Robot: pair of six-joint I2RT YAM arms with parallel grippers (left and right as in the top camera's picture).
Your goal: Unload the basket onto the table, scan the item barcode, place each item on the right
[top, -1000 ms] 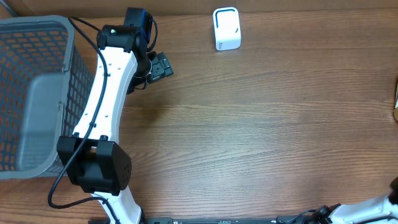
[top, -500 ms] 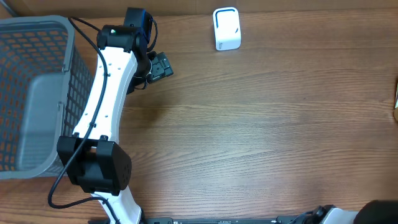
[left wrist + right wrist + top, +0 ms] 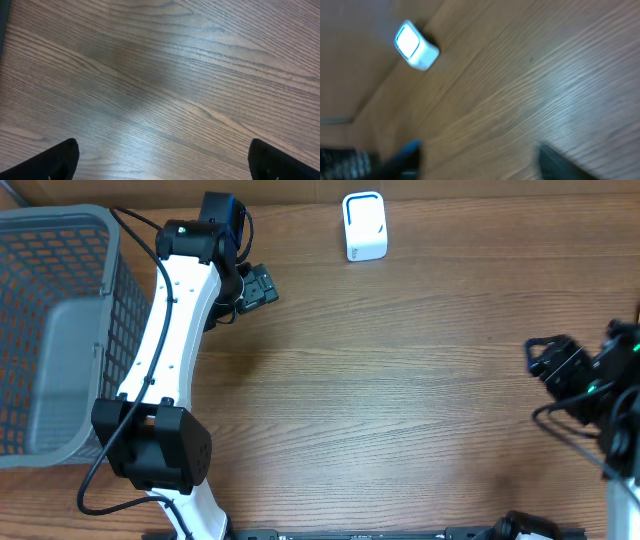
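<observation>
No item or barcode shows in any view. A white box-shaped scanner point(image 3: 364, 225) stands at the far edge of the wooden table, and it also appears blurred in the right wrist view as the scanner point(image 3: 416, 45). My left gripper point(image 3: 258, 285) hovers at the back left, open, with only bare wood between its fingertips point(image 3: 55, 162). My right gripper point(image 3: 550, 360) is at the right side of the table, well to the right of the scanner. Its fingers point(image 3: 560, 160) stand apart with nothing between them, so it is open.
A grey mesh basket point(image 3: 110, 300) fills the left edge, right beside the left arm point(image 3: 170, 340). Bare wooden tabletop point(image 3: 400, 380) spans the space between the two arms.
The right arm has swung into the overhead view from the lower right, blurring its wrist view. Its jaws have opened wider. The left arm has not moved.
</observation>
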